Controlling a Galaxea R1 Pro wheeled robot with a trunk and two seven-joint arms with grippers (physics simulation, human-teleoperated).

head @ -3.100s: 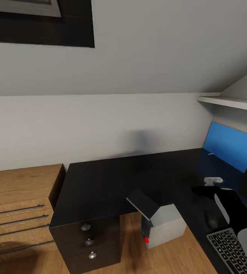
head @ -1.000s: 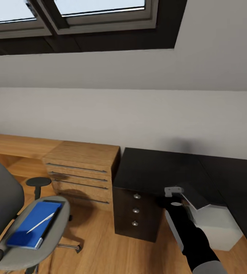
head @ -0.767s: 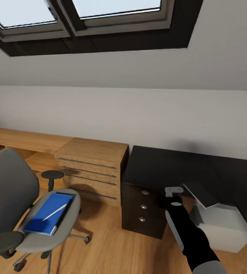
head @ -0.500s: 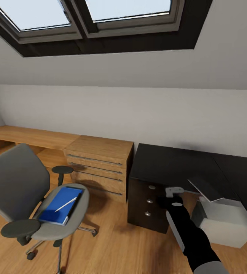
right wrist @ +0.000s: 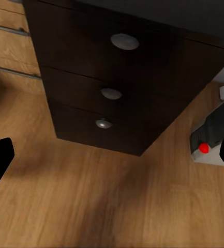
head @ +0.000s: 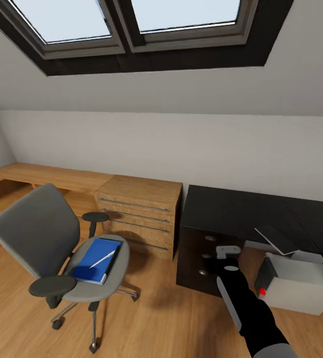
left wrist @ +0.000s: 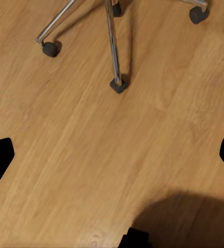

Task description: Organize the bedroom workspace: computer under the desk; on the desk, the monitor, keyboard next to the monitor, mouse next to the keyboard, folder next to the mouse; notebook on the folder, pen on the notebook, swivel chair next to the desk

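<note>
The bright-blue folder (head: 94, 253) is seen on the swivel chair (head: 56, 248) seat at eight o'clock, with the pen (head: 101, 259) laid across it, awaiting transfer. The right gripper (head: 227, 251) is held out before the black desk (head: 241, 211) drawer unit (fingers spread apart, nothing held). The left gripper's (left wrist: 112, 155) fingers are likewise apart above the wood plank floor (head: 161, 318). The computer (head: 293, 286) is noted beneath the desk at four o'clock.

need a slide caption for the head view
Folder and pen on the swivel chair left of the black desk, right arm reaching ahead.
</note>
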